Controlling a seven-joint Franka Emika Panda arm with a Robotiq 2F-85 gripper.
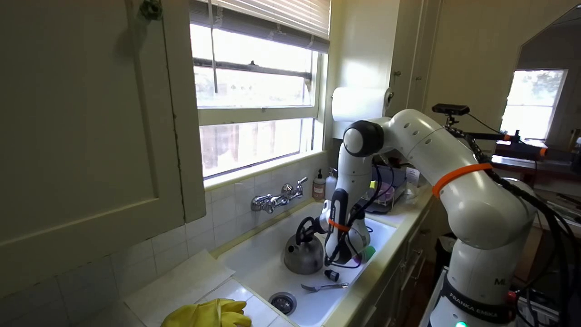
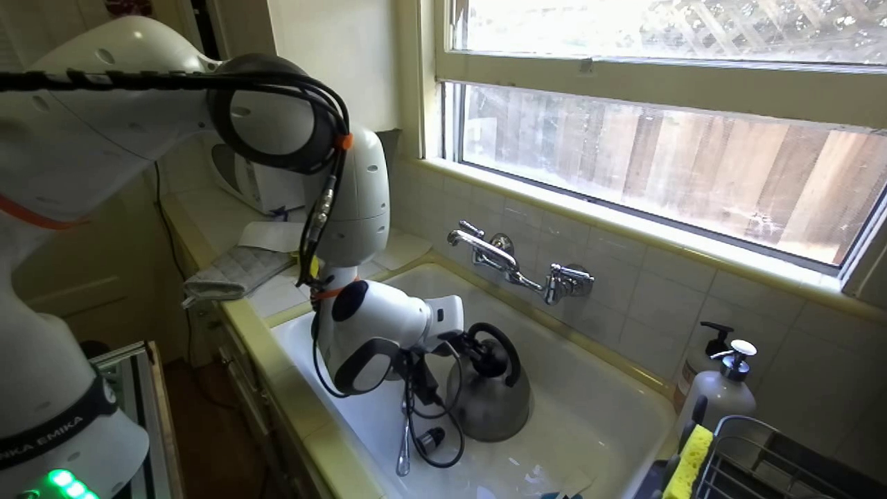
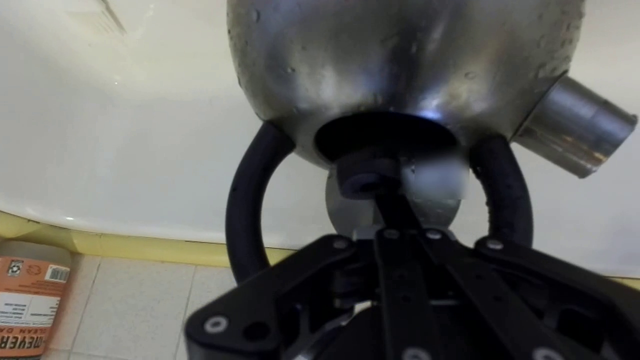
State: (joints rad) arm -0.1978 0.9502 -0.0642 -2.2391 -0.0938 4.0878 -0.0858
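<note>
White sink (image 2: 592,433) holds a steel kettle (image 2: 490,409) between front and back edges, gripper (image 3: 394,202) pressed together by its black handle (image 3: 245,200)

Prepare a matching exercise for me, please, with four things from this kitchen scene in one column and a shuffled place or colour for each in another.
Things:
1. Kettle
2. Faucet
3. Gloves
4. Paper towel roll

Places and colours:
A. Yellow
B. Inside the sink
C. White
D. Fixed to the tiled wall

Right pairs: 1-B, 2-D, 3-A, 4-C.
</note>
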